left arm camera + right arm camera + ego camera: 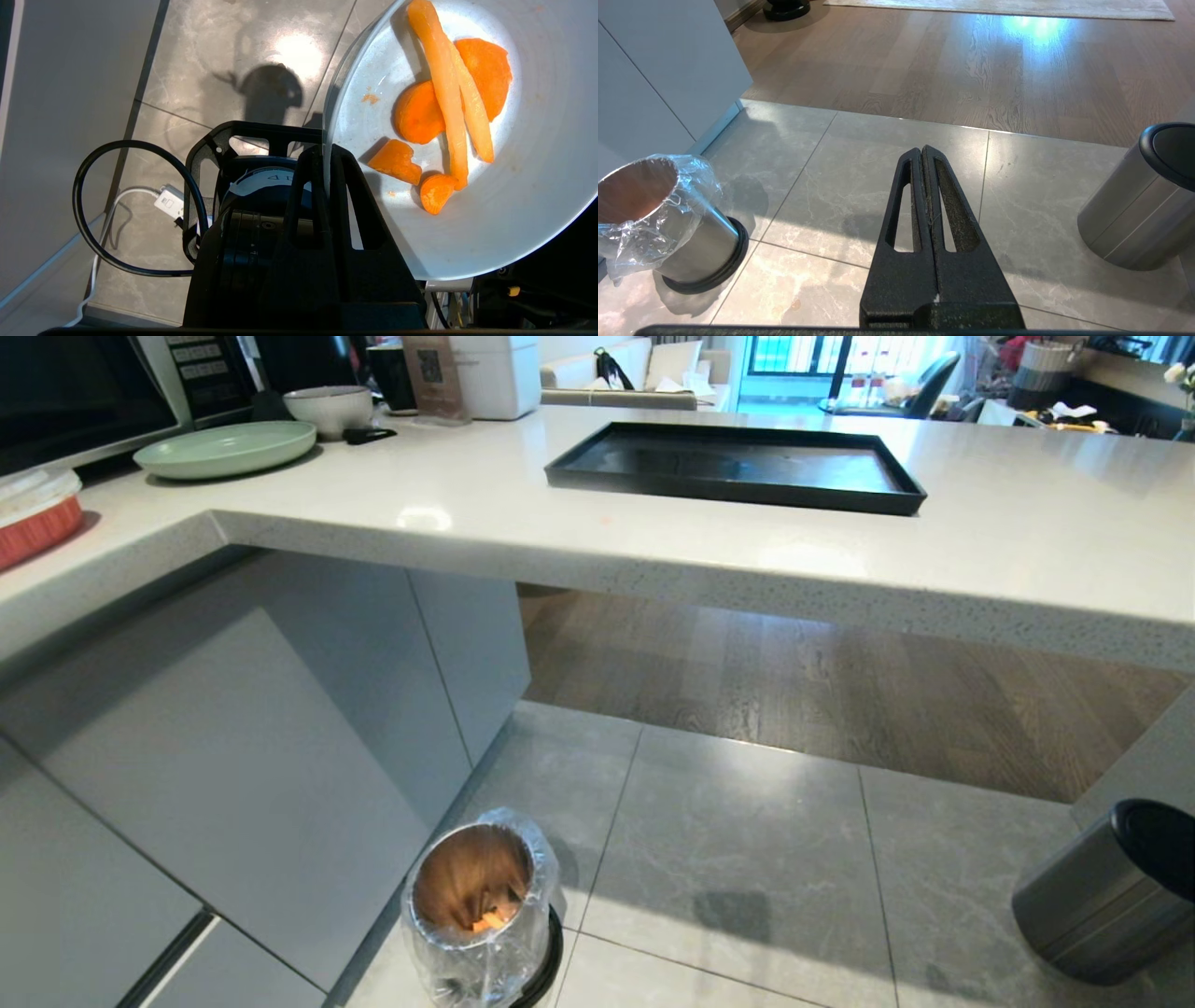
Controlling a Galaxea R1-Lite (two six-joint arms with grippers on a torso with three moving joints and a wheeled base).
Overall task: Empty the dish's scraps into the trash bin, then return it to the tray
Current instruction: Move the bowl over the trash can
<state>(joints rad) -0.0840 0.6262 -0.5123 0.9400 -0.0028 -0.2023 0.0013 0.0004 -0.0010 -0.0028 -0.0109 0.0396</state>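
Left gripper (pixel 325 151) pinching the dish (pixel 514 224) by its rim, scraps (pixel 444 112) still inside.

Left wrist view: jaws clamped tight on the rim, one finger inside and one outside; orange chunks and sticks lie on the pale inside, grey floor tiles (pixel 201 60) behind the dish. Right gripper (pixel 923 151) hangs over the tiles, fingers pressed together, holding nothing. Trash bin (pixel 481 905) stands on the floor beside the cabinet (pixel 243 728), clear liner crinkled over the rim, a few orange bits already at the bottom. Dark-grey bin (pixel 1106 896) sits well apart across the tiles. Farther up, the black tray (pixel 579 471) lies bare on the counter (pixel 1008 523); green plate (pixel 224 448) and a whitish bowl (pixel 329 409) beyond, by the microwave (pixel 84 392).
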